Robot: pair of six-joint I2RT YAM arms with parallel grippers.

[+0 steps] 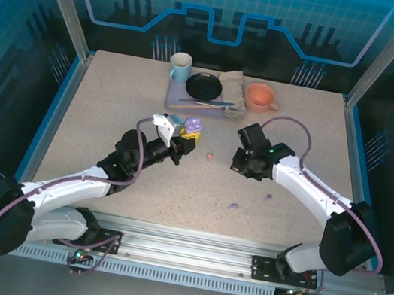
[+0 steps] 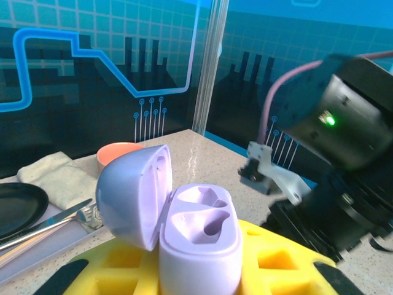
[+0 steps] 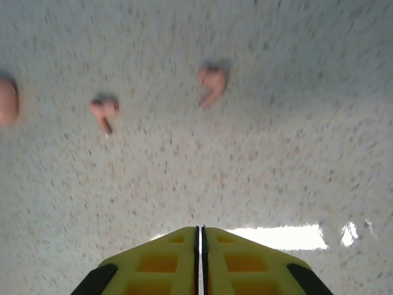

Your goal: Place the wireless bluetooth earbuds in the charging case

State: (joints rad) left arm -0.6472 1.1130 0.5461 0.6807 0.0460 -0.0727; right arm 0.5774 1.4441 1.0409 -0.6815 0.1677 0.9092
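Observation:
My left gripper (image 1: 185,139) is shut on an open lilac charging case (image 2: 199,236) and holds it above the table. The case's lid (image 2: 132,193) is swung back to the left and both wells are empty. The same case (image 1: 193,125) sits at the table's middle in the top view. My right gripper (image 3: 201,230) is shut with nothing between its yellow fingers, hovering over bare table. Two salmon-pink earbuds (image 3: 212,83) (image 3: 104,110) lie ahead of it; one pink earbud (image 1: 211,155) lies between the grippers. Two lilac earbuds (image 1: 232,206) (image 1: 268,197) lie nearer the front.
At the back stand a tray (image 1: 189,105) with a black plate (image 1: 204,85) and cutlery, a pale mug (image 1: 181,67), a folded cloth (image 1: 234,87) and an orange bowl (image 1: 259,96). A rounded pink object (image 3: 6,101) shows at the right wrist view's left edge.

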